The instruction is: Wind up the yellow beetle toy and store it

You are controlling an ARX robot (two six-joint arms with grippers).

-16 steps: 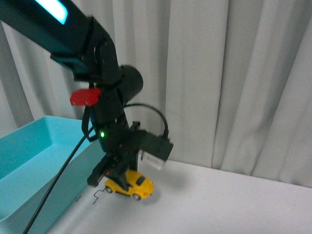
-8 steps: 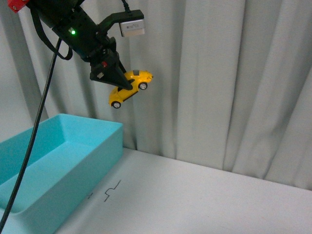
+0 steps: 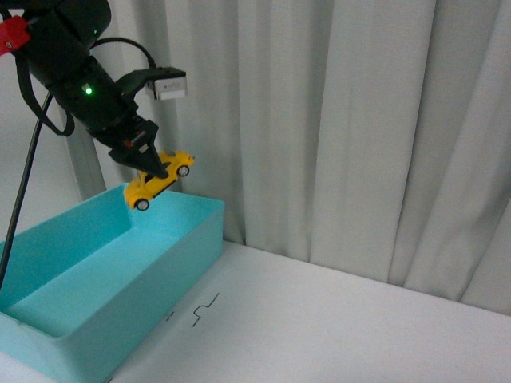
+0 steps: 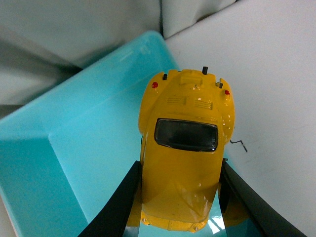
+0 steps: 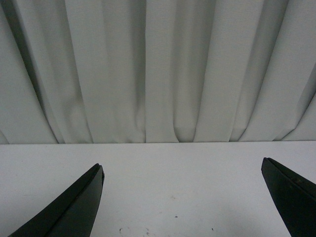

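Beetle: pinched by its sides in the left gripper, tilted with one end lower, in mid-air above the bin's far corner, touching nothing else. Looks like the storing step (no way to check the winding from here). Next, probably: lower inside the bin walls, level out, then part the fingers near the bin floor to avoid a bounce. Right gripper spread wide, holding nothing, bin out of its view.

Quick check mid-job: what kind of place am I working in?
Probably a staged lab test bench: plain white table, pale curtains as backdrop, one turquoise bin below the held yellow beetle toy.
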